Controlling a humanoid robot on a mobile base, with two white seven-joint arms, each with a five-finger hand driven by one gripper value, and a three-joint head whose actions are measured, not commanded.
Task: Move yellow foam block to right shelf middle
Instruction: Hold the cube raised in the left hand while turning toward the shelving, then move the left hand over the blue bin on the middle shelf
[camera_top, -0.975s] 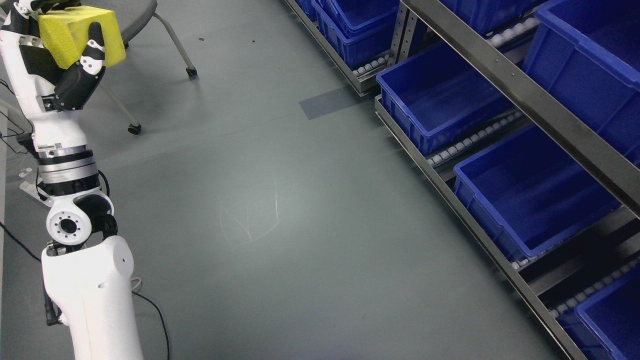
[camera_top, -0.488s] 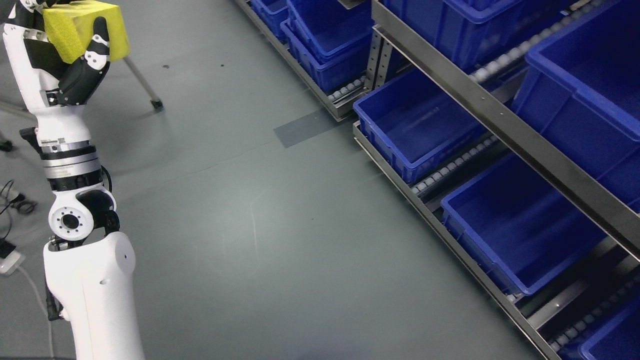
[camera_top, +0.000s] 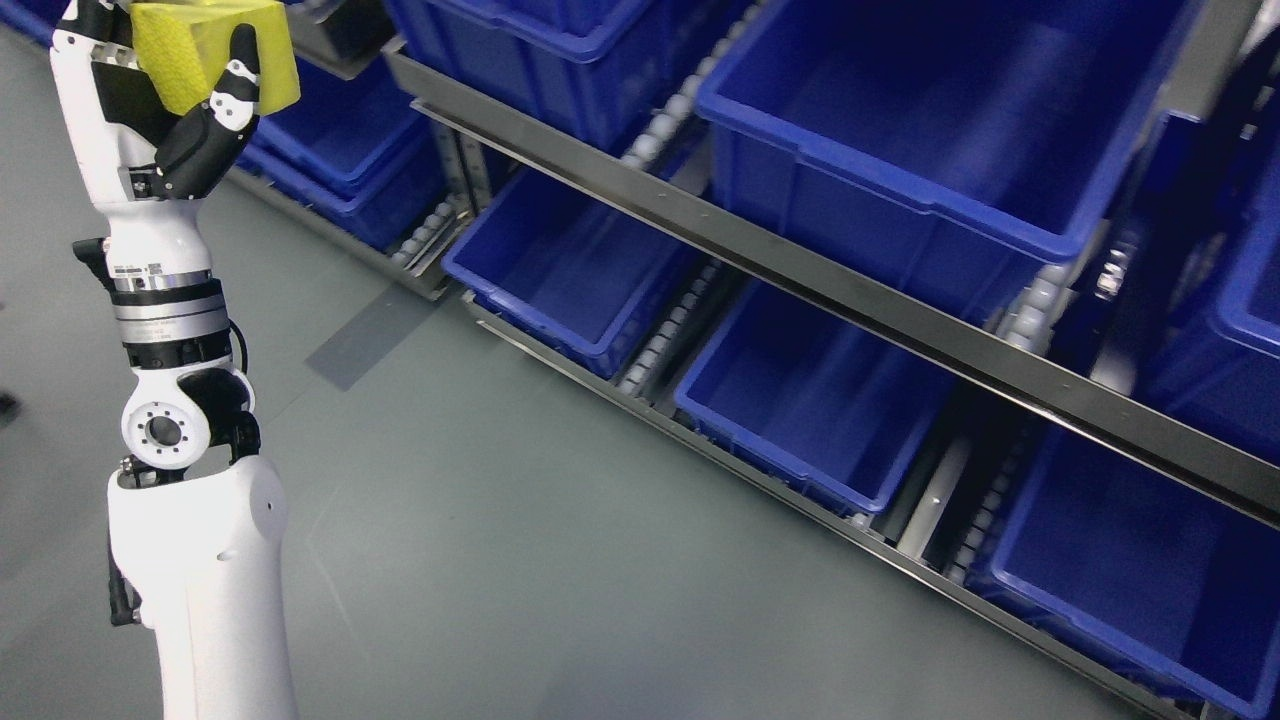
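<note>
Swung toward the shelf (camera_top: 800, 290) since a moment ago. Left hand (camera_top: 165, 110) raised upright at top left, fingers clamped around yellow foam block (camera_top: 205, 45). Blue bins (camera_top: 900, 130) empty.

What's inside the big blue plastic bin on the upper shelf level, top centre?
The large blue plastic bin shows only bare blue floor and walls, nothing inside that I can see. Its near wall hides the front strip of the floor, and the frame cuts off its far end.
</note>
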